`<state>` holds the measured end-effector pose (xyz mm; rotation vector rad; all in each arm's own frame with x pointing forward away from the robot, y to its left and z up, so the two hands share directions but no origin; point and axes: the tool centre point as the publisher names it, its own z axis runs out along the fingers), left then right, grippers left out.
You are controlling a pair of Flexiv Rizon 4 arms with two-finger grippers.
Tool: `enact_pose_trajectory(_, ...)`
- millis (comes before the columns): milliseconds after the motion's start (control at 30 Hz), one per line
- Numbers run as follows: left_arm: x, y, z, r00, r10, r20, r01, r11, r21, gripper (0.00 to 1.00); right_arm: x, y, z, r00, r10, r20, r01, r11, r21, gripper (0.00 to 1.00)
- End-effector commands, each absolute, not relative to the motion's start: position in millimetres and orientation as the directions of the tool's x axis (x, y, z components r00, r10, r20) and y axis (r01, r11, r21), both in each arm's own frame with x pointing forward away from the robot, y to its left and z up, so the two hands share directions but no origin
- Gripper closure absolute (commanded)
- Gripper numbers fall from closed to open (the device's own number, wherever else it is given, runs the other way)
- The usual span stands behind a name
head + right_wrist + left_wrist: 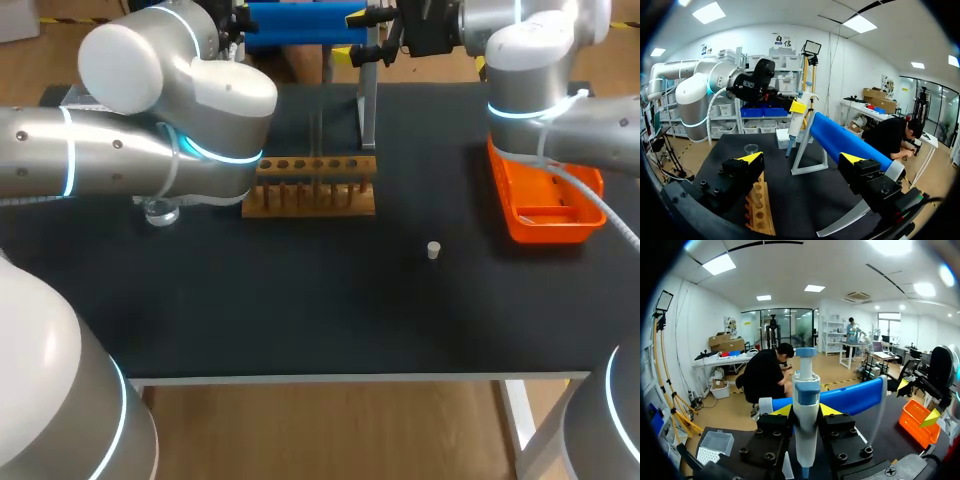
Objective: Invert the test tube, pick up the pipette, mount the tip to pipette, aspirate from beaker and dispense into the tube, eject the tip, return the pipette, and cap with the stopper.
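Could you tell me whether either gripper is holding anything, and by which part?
The left gripper holds the pipette by its white body, just below the blue collar. The right gripper is open and holds nothing.

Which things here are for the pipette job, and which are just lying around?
For the job: pipette, beaker, stopper, wooden rack, tip box.
Probably for the job too: orange tray, blue pipette stand.

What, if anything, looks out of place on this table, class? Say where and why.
Only the stopper: it sits alone on the bare table, apart from the rack and the tray, where it could be knocked. Nothing looks spilled or damaged.
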<state>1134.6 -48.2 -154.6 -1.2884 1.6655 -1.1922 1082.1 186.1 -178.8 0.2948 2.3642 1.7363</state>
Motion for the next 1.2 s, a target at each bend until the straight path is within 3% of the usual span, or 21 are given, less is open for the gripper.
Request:
enact_pose_trajectory(33,1142.1,-52.1,-159.6,-0.235,-0.972,0.002,-0.316,0.074,-0.946,1.0,1081.7,185.9,-178.0,-0.961,0.273,-0.037,0.047,0.295,0.954,0.0)
enact_pose_trajectory(1200,1152.6,-51.9,-188.6,-0.149,-0.988,0.043,-0.41,0.022,-0.912,1.0,1081.7,185.9,-178.0,-0.961,0.273,-0.037,0.047,0.295,0.954,0.0)
